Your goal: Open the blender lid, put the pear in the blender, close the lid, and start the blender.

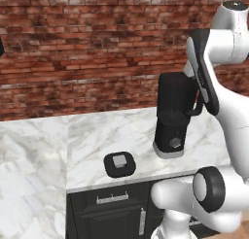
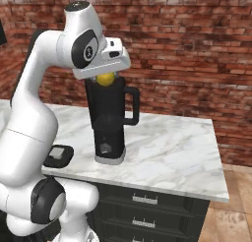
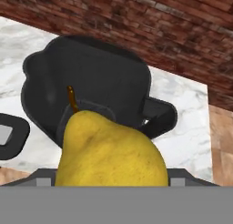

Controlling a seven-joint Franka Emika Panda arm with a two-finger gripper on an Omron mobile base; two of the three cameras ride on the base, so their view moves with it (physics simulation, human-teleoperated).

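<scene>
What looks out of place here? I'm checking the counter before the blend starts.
Only the blender lid is off, lying flat on the counter left of the blender, as expected while the gripper holds the pear over the open jar. Nothing spilled or tipped.

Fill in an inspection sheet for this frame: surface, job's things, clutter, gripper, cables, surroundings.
Surface: white marble counter over dark drawers.
Blender: upright on the counter, jar open at the top, handle to the right in the right base view.
Blender lid: off, lying flat on the counter near its front edge, apart from the blender, grey cap up.
Pear: held over the open jar mouth, stem pointing toward the jar; not yet inside.
Clutter: nothing seen.
Gripper: above the jar with the pear in it; fingers visible on both sides of the pear in the hand view.
Cables: nothing seen.
Surroundings: red brick wall, wooden floor at the lower right.
</scene>
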